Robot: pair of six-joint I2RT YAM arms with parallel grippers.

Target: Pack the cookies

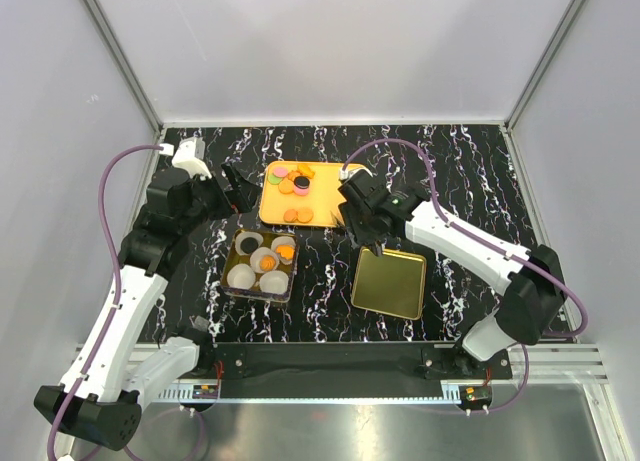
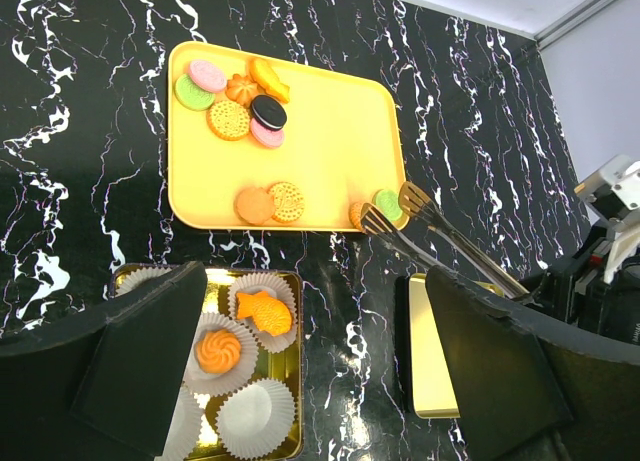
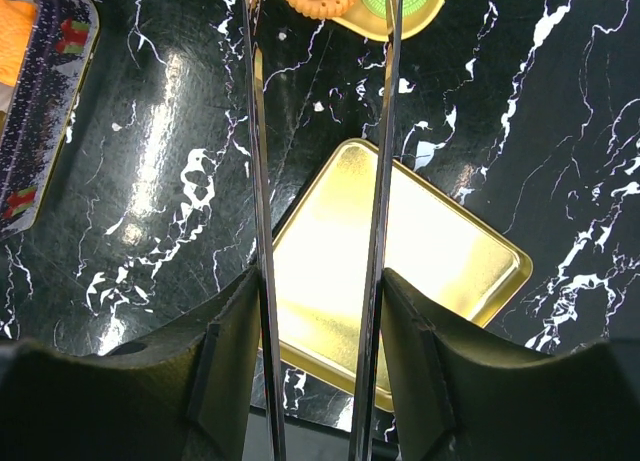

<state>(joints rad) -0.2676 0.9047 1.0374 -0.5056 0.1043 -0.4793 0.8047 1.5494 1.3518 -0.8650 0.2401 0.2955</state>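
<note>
Several cookies [image 1: 295,181] lie on the orange tray [image 1: 322,203]: orange, pink, green and black ones at its far left [image 2: 230,119], two orange ones [image 2: 270,202] near the front edge. My right gripper [image 3: 320,311] is part open around metal tongs [image 3: 256,181]. Their tips [image 2: 385,219] sit at an orange cookie [image 2: 356,213] and a green cookie [image 2: 388,203] on the tray's near right corner. My left gripper [image 2: 320,381] hangs open and holds nothing, above the table beside the orange tray's left edge. Two orange cookies [image 2: 265,313] rest in paper cups in the tin.
The tin [image 1: 262,291] holds several white paper cups [image 2: 245,416], one with a black cookie [image 1: 247,243]. A gold lid [image 1: 390,283] lies flat to the tin's right, below the tongs [image 3: 420,251]. Grey walls enclose the black marbled table.
</note>
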